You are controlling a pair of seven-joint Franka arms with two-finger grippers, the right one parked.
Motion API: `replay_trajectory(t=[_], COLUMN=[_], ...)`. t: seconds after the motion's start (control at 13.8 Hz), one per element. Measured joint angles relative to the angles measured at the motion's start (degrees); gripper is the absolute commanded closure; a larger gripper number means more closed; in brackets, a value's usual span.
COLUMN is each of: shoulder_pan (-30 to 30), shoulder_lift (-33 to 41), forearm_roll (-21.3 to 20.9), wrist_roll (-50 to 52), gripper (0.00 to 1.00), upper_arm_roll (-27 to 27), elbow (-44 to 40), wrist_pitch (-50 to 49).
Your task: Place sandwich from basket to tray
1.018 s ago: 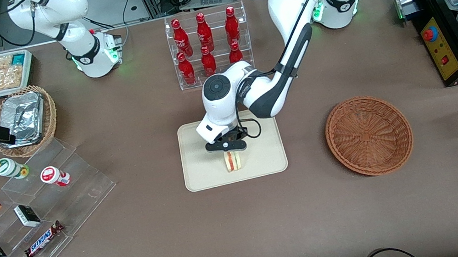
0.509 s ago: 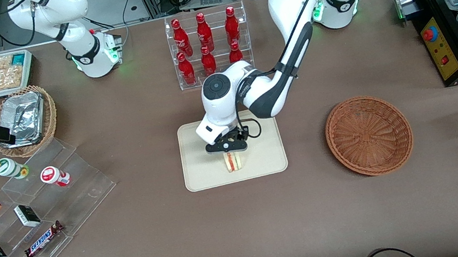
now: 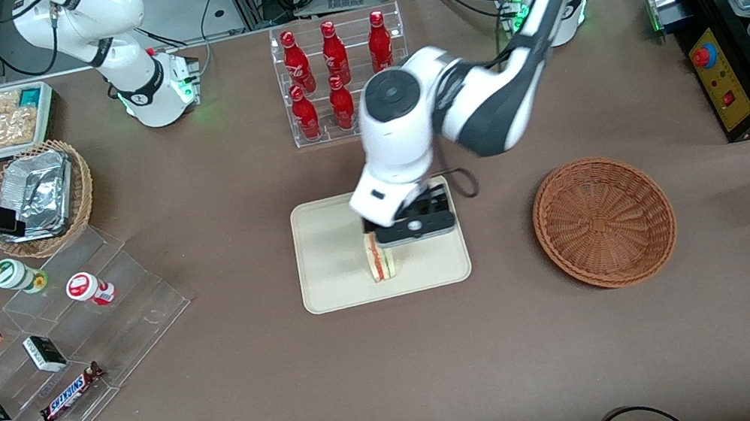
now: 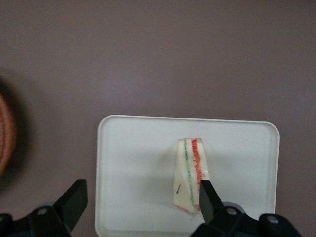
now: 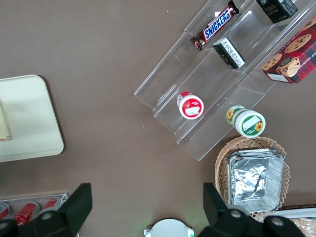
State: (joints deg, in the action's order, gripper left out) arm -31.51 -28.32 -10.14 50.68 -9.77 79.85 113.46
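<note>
Sandwich [image 3: 380, 263] rests on tray [image 3: 333, 278]; end effector [image 4: 143, 197], fingers spread, hovers above and should lift straight up, clearing it.

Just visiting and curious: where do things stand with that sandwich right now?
Gripper open, raised above the tray, holding nothing. Sandwich standing on its edge on the tray. Basket empty. Nothing in the way.

Tray [image 5: 29, 123] beside stepped snack display [image 5: 227, 64]
</note>
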Motion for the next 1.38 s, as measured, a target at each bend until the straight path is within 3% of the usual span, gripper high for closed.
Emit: replay_trajectory(t=[0.29,0.65,0.95,1.38], shoulder_pan=[7.48,18.78,26.77,29.07], shoulder_lift=[7.26,14.09,18.17,27.96], forearm_roll=[1.7,6.36,7.28,7.25], wrist_roll=[-3.04,-21.77,-32.21,-41.18], gripper=[0.0,0.0,0.0,0.0], upper_arm_roll=[0.12,0.38,0.47,4.79], elbow=[0.23,0.43,3.29,15.61], wrist_pitch=[-8.31,-18.98,-20.62,-17.49])
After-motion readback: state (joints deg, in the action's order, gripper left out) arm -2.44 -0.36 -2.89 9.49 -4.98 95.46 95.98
